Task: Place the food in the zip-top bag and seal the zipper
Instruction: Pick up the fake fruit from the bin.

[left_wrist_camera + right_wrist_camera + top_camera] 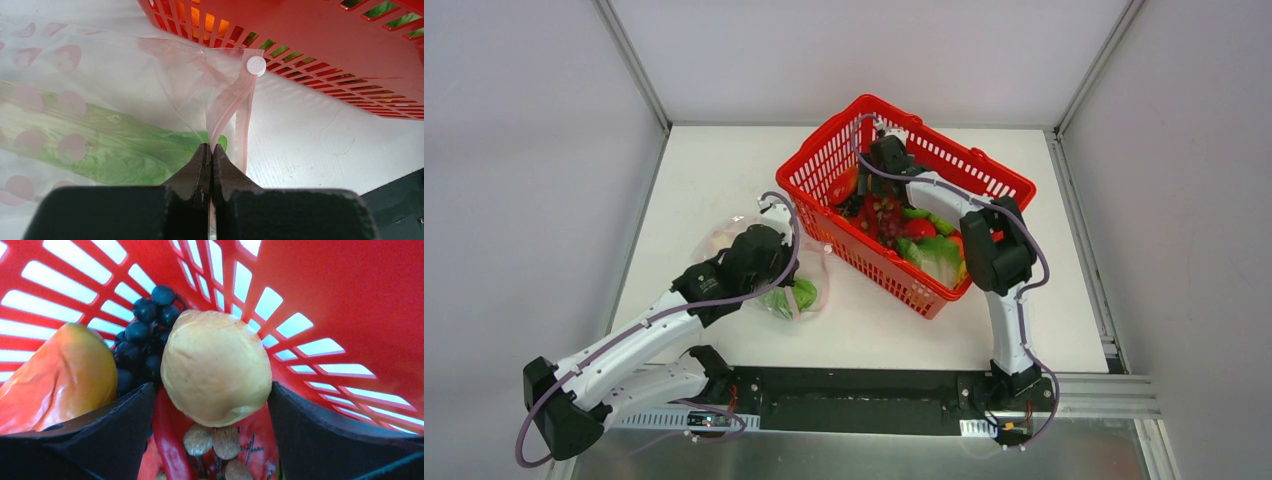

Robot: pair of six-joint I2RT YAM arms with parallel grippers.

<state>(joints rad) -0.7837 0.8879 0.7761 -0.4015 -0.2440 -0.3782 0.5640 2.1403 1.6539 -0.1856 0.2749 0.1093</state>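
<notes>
Straddles pear (215, 365) at 12 o'clock with right end effector (211, 388) spread; pinches zipper (227, 105) with left end effector (210, 148), bag (799, 295) 8 o'clock of basket (954, 145).

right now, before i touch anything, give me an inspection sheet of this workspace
surface: white table, faint scuffs
job's things: zip-top bag holds the cabbage; zipper looks unsealed; yellow fruit in the red basket
clutter: grapes and orange fruit in red basket
grippers: left jaws shut on zipper; right jaws open around yellow fruit
cables: purple cables looped along both arms
surroundings: pale walls, metal frame
</notes>
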